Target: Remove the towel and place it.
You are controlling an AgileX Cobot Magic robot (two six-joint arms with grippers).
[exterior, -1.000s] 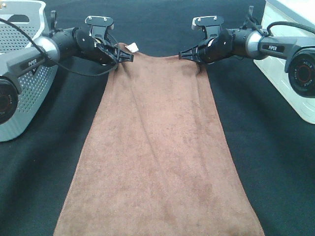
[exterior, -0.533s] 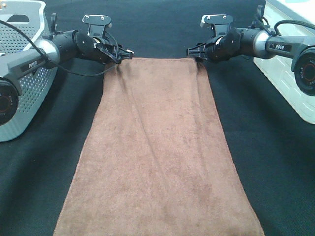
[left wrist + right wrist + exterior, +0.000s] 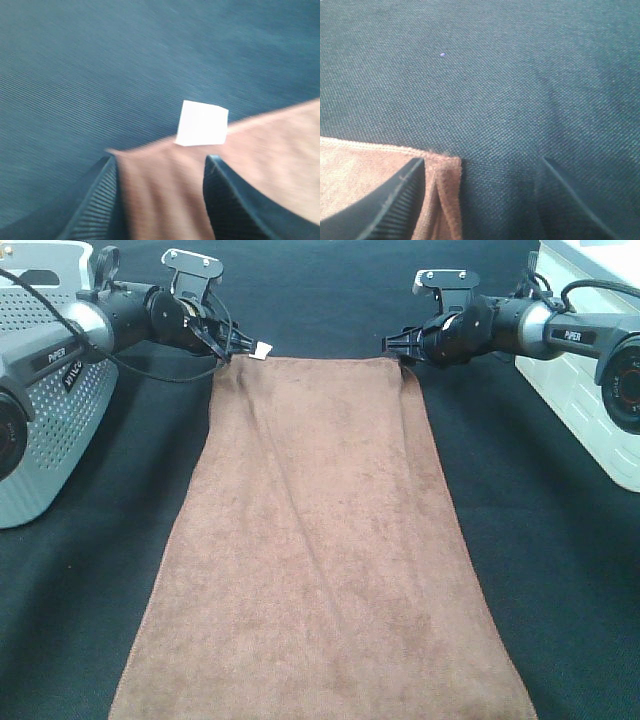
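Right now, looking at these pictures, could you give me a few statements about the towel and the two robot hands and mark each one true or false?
1. The towel lies spread flat on the black cloth. True.
2. The left hand is clamped shut on the towel's corner. False: its fingers stand apart, with the corner lying loose between them.
3. A small white tag sits at the corner near the left hand. True.
4. The right hand is lifting the towel off the table. False: it is open, and that corner lies flat.
5. The towel is inside the perforated basket. False: the basket stands apart, at the left.
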